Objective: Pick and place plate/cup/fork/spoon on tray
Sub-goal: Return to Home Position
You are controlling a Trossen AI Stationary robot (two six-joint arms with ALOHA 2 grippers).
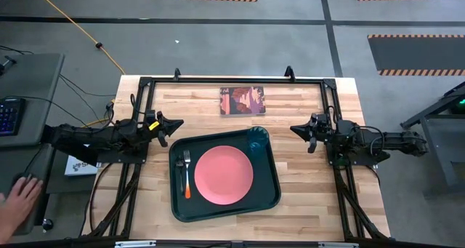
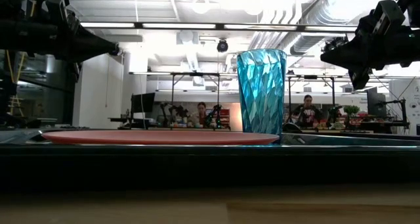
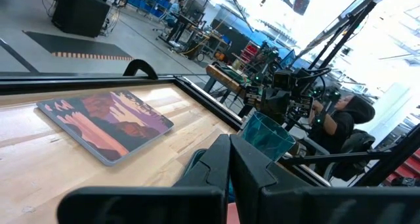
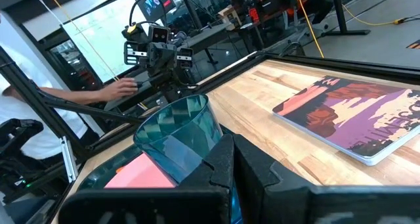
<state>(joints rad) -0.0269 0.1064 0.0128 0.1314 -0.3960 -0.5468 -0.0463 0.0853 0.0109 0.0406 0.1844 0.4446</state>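
Left gripper (image 1: 177,122): we see its fingers pressed together with nothing between them; in the left wrist view the two dark fingers (image 3: 216,168) meet along a thin seam. It hangs above the table just off the tray's far left corner, pointing toward the middle.

Right gripper (image 1: 293,129): our view past its fingers (image 4: 223,165) shows them closed on each other and empty. It hangs just off the tray's far right corner, facing the left gripper across the cup.

Cup (image 1: 257,139): we find it upright in the tray's far right corner, just beside the plate's edge and apart from both grippers. In the low view the cup (image 2: 261,91) stands tall behind the plate's thin pink line.

Plate (image 1: 224,174): it lies flat in the middle of the tray.

Fork (image 1: 186,174): it lies on the tray's left side, just beside the plate, tines toward the far edge and orange handle toward the near edge.

Tray (image 1: 179,206): it sits near the centre of the wooden table (image 1: 298,190), between the two arms.

Spoon: it lies on the tray just left of the fork.

Picture card (image 1: 243,100): it lies flat on the table beyond the tray, well apart from it.

Person's hand (image 1: 19,199): we see it at the left edge, off the table.
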